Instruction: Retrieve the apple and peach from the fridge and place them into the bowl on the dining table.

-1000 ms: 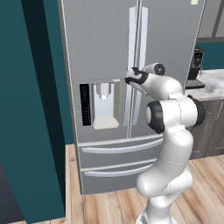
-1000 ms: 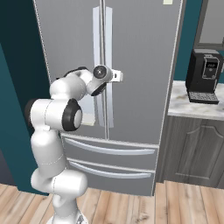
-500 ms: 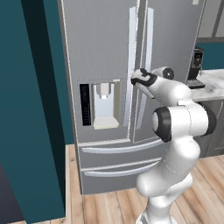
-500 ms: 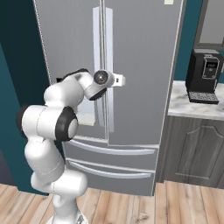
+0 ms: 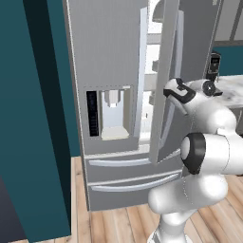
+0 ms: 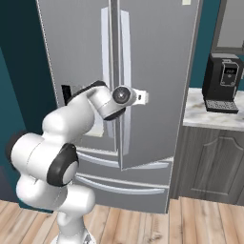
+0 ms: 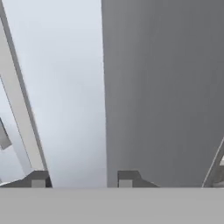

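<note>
The tall grey fridge [image 5: 109, 57] stands straight ahead, its right door [image 5: 163, 80] swung partly out so a strip of white interior [image 5: 154, 52] shows. My gripper [image 5: 169, 93] is shut on that door's long pale handle [image 6: 125, 47] at about mid-height. In the hand view my gripper [image 7: 82, 181] has its two dark fingertips [image 7: 127, 178] astride the pale handle against the grey door face. The apple, the peach, the bowl and the dining table are out of view.
The left door with its water dispenser [image 5: 111, 111] stays closed above two drawers [image 5: 123, 182]. A teal wall panel [image 5: 28, 118] borders the fridge on the left. To the right, a black coffee machine [image 6: 223, 82] sits on a marble counter [image 6: 209, 116] over dark cabinets [image 6: 209, 162].
The right fridge door has swung from closed to partly open, and the hand has drawn back toward the base with the handle in it.
</note>
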Robot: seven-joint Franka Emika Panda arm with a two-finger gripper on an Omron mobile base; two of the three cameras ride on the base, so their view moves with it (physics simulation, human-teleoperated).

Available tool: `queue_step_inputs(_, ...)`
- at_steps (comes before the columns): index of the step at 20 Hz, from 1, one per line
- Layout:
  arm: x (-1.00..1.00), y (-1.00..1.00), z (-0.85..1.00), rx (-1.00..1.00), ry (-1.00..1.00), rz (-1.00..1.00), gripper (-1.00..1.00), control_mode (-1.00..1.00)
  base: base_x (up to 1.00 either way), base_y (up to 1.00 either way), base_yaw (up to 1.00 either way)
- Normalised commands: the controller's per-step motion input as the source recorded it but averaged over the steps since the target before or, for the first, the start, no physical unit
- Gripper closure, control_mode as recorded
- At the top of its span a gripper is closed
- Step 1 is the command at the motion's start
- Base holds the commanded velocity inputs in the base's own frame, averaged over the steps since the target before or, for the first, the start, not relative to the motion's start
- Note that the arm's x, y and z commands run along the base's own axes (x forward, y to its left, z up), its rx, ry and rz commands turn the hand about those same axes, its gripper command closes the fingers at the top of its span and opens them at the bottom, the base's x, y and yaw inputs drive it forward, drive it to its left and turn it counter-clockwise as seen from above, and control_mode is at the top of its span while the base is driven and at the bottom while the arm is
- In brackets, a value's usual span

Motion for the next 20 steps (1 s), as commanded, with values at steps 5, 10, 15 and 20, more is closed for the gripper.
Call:
queue_step_inputs(5, -0.62, -0.76, 0.21, 0.0, 0.13, 0.0, 1.0, -1.0, 0.0, 0.0, 0.0)
queue_step_inputs(10, -0.58, -0.38, 0.26, 0.0, 0.02, 0.0, -1.0, -1.0, 0.0, 0.0, 0.0)
queue_step_inputs(15, -0.72, -0.1, 0.45, -0.02, -0.02, 0.0, -1.0, -1.0, 0.0, 0.0, 0.0)
queue_step_inputs(20, -0.44, 0.44, 0.44, -0.19, 0.0, 0.03, -1.0, -1.0, 0.0, 0.0, 0.0)
